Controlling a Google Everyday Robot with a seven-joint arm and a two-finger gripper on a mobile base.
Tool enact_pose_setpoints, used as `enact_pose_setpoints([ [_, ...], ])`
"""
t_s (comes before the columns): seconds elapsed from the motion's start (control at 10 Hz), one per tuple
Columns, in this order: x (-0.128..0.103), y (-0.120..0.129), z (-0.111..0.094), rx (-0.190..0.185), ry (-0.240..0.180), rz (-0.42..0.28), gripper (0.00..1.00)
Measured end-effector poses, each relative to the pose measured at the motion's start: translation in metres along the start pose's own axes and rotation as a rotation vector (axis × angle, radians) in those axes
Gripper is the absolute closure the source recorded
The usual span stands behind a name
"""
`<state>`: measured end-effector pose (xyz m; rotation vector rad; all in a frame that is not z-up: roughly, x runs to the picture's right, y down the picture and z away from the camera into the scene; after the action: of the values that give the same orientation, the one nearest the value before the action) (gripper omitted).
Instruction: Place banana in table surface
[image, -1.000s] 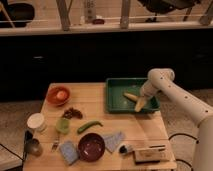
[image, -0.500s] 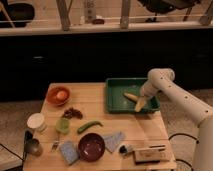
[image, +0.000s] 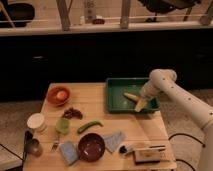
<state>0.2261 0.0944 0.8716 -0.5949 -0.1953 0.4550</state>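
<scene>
Tabletop (image: 100, 105) of wood, the intended resting place, carries an orange bowl (image: 58, 95) at ten o'clock and a green tray (image: 115, 100) at two o'clock. Banana (image: 130, 96) lies inside the tray, not yet on the wood. Gripper (image: 140, 104) hangs low at the banana's four o'clock, apparently positioned for a grasp; whether it is closed cannot be told.

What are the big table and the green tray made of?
The table looks like pale wood: it is a warm tan colour, matte, with no shine. The green tray looks like plastic, smooth and evenly coloured, though painted metal is possible. The gripper is just above the tray, beside the banana.
</scene>
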Motion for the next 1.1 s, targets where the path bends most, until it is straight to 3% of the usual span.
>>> enact_pose_setpoints([
  [0.3, 0.004, 0.024, -0.010, -0.032, -0.049, -0.044, 0.20],
  [0.6, 0.004, 0.031, -0.012, -0.054, -0.063, -0.068, 0.20],
  [0.8, 0.001, 0.032, -0.019, -0.046, -0.068, -0.083, 0.20],
  [1.1, -0.001, 0.027, -0.035, 0.001, -0.072, -0.086, 0.20],
])
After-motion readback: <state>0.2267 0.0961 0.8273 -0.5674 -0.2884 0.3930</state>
